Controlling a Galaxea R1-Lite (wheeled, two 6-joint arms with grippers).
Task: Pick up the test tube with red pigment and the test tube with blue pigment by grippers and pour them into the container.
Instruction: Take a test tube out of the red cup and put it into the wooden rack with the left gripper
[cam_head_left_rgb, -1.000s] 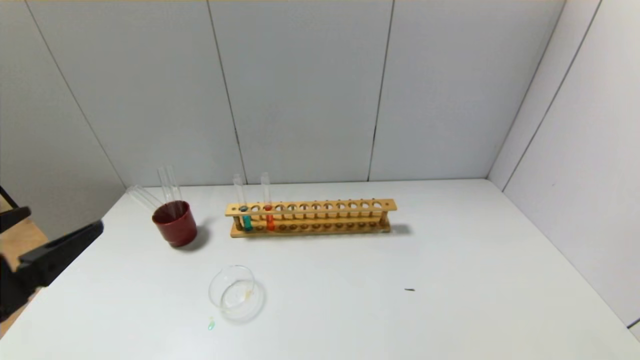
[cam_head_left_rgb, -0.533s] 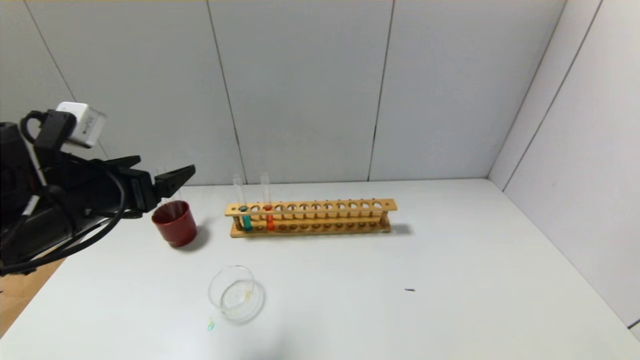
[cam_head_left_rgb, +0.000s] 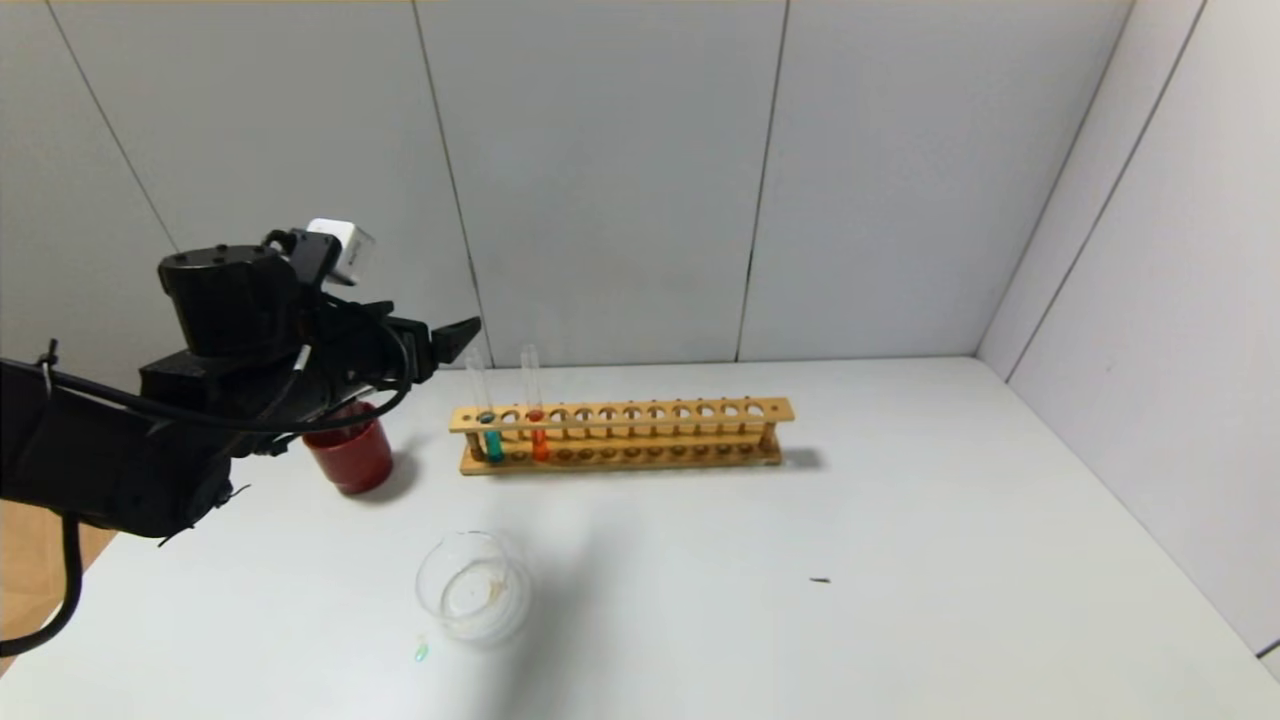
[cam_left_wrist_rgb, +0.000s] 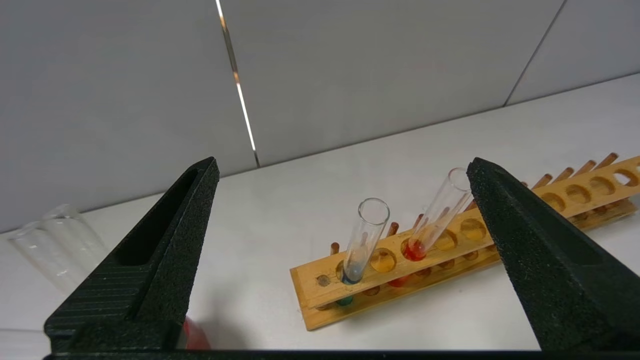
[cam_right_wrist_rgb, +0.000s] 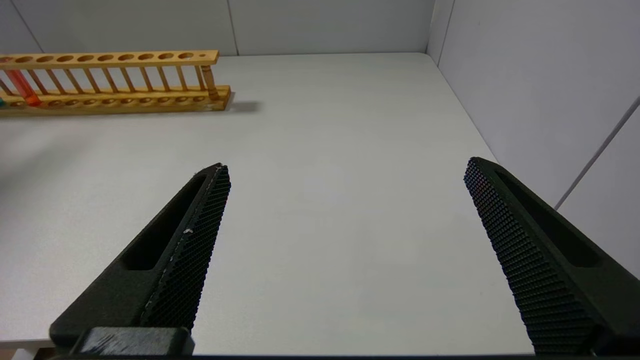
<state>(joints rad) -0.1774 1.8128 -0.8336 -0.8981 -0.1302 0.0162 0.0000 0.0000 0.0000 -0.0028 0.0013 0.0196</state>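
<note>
The left gripper (cam_head_left_rgb: 455, 335) hangs spread wide, holding nothing, just left of the test tube with blue pigment (cam_head_left_rgb: 487, 420) in the rack (cam_head_left_rgb: 640, 432). The right gripper (cam_right_wrist_rgb: 345, 172) is spread too.

Two filled tubes (cam_head_left_rgb: 491, 425), one rack (cam_head_left_rgb: 640, 412)

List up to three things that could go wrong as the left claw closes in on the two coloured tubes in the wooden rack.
1. The blue-pigment test tube and red-pigment test tube stand close together; the open left claw could knock one while grasping the other.
2. The dark red cup of empty tubes sits under the arm and may be tipped.
3. The wooden rack looks light; an angled pull might drag it.
</note>
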